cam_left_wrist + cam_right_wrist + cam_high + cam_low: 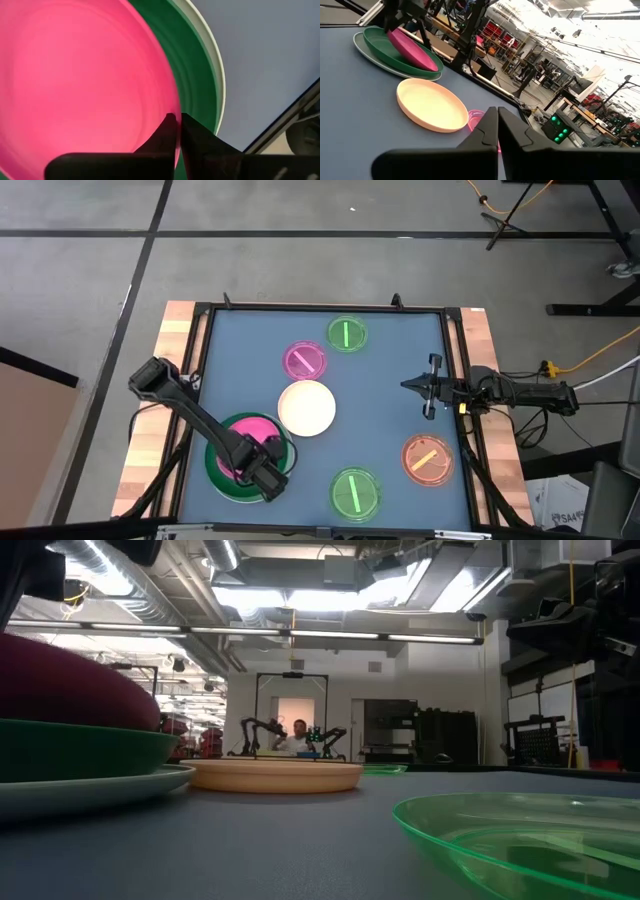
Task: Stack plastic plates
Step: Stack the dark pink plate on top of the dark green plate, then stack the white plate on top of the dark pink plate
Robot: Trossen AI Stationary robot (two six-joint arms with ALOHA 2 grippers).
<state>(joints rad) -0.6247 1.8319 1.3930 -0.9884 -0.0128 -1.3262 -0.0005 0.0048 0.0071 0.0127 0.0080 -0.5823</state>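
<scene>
A dark blue table top sits inside a wooden frame, seen from overhead. At its near left corner stands a stack of three plates: a large pale plate at the bottom, showing only as a thin rim, a dark green plate on it, and a magenta plate on top. From the right arm's camera the magenta plate leans tilted inside the green one rather than lying flat.

The left gripper reaches over the near edge of this stack. Its fingers are pressed nearly together on the magenta plate's rim, which seems to be pinched between them, though the arm hides much of the plate from above.

Just right of the stack, near the table's centre, lies a cream plate, apart from the others. Beyond it sits a small pink plate, and farther still a small green plate. A second small green plate lies at the near edge, cut off in the level view. A small orange plate lies near right.

The right gripper waits at the right side, fingers closed on nothing.
</scene>
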